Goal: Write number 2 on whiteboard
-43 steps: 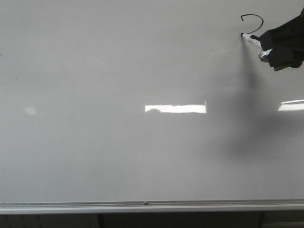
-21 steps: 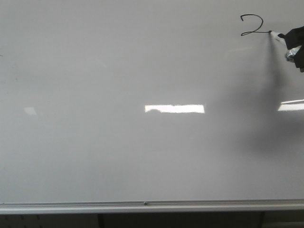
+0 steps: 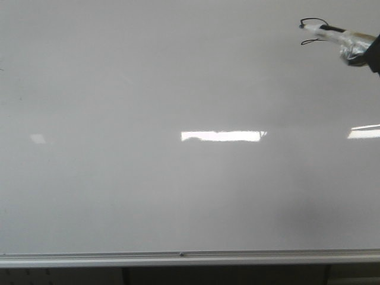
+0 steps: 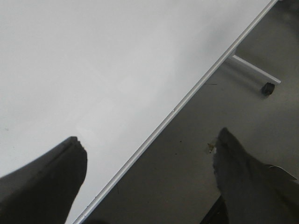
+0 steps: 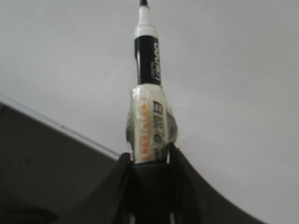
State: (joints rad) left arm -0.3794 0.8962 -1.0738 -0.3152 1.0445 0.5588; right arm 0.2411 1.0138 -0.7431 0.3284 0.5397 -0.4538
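Crossing the number 2 [image 3: 313, 32], the marker [image 5: 148, 93] shows its label wrist-side.

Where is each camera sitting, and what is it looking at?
Front view: faces the whiteboard head-on; the right gripper holding the marker pokes in by the number 2.
Left wrist view: on the left arm, looking along the board's rail to the floor; the open left gripper shows.
Right wrist view: on the right arm, looking up the marker.
Shared: front and right wrist both show the marker.
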